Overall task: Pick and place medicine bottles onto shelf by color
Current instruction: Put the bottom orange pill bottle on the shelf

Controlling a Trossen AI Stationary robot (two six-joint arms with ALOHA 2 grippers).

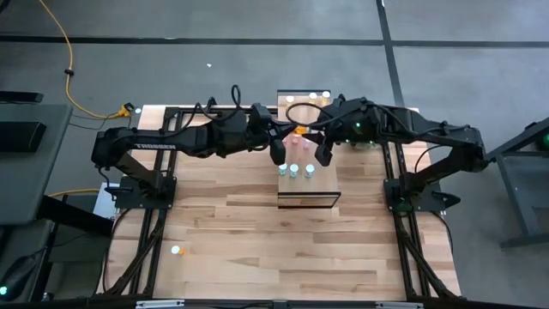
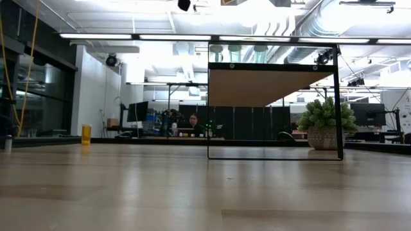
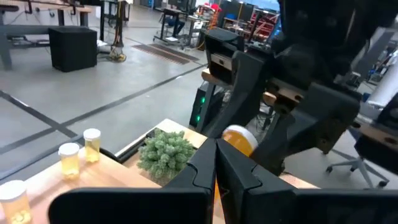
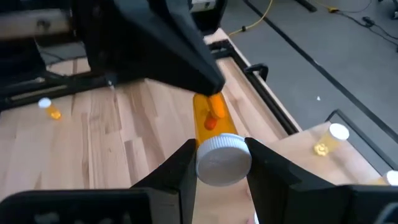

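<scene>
The right hand (image 4: 219, 163) grips a white-capped orange medicine bottle (image 4: 214, 134) at frame centre, over the pale wooden shelf (image 1: 307, 199). The closed left hand (image 3: 214, 169) seems close; lower slowly, clear of it.

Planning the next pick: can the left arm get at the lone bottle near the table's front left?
Probably yes. That small white-capped bottle stands alone on the bare wooden tabletop on the left arm's side, nothing around it. The left gripper, shut, would first have to swing back from the light-wood shelf.
</scene>
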